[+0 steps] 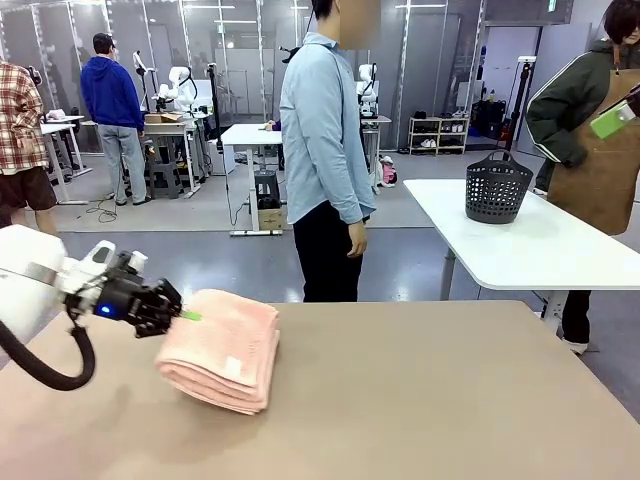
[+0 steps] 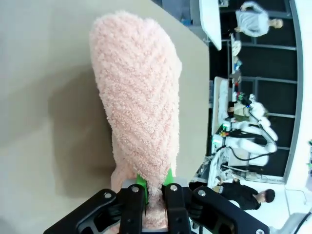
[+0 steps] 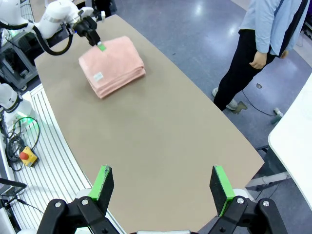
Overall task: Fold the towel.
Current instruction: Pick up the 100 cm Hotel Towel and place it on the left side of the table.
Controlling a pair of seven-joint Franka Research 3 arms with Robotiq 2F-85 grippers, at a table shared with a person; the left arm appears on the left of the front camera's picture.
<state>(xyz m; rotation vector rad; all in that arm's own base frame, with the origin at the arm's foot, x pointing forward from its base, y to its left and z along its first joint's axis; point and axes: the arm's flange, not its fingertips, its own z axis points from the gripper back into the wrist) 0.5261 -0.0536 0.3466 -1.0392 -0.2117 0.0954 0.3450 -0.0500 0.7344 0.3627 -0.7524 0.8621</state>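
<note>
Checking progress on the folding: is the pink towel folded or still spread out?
Folded. The salmon-pink terry towel is held as a compact stack of layers above the tan table, with the left gripper shut on its edge.

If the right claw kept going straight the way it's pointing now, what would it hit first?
Probably the bare table. The right claw hangs open above it, looking down at empty tabletop; the folded towel, pinched by the left claw, lies well off that line. Depth is hard to judge.
</note>
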